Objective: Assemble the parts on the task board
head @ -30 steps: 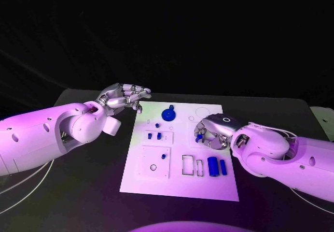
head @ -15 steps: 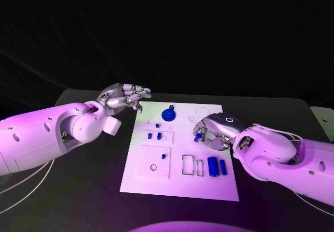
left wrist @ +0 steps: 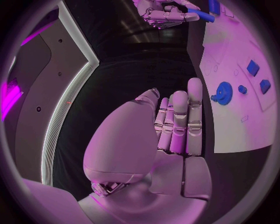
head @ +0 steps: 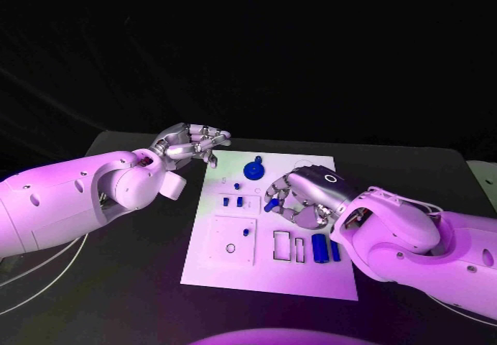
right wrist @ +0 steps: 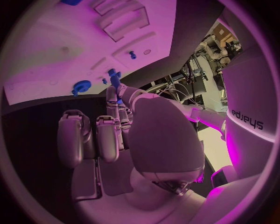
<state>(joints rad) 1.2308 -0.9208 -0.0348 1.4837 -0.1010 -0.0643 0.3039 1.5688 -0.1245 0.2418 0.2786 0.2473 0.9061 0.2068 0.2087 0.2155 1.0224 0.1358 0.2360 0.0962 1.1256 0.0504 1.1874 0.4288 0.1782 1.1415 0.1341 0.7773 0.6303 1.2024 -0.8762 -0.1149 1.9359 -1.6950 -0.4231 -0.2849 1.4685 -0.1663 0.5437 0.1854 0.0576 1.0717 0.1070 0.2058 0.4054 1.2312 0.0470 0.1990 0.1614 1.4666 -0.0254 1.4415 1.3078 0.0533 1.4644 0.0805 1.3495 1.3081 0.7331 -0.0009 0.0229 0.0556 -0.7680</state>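
The white task board (head: 311,280) lies in the middle of the black table. My right hand (head: 302,194) hovers over the board's middle and pinches a small blue part (head: 271,204) at its fingertips; the same part (right wrist: 117,78) juts past the fingers in the right wrist view. A blue gear (head: 253,170) sits near the board's far edge, with two small blue blocks (head: 233,202) below it. A blue peg (head: 244,232) stands in a square plate. Two blue cylinders (head: 325,249) lie by the empty slots (head: 287,246). My left hand (head: 192,144) hangs empty off the board's far left corner.
Bare black table (head: 124,287) surrounds the board on all sides. In the left wrist view the board (left wrist: 233,121) with the gear (left wrist: 223,90) lies beside my left hand (left wrist: 175,130), and the right hand (left wrist: 166,13) shows beyond it.
My right hand has carried the small blue part leftward, from the board's right side over its middle. The left hand has stayed where it was.
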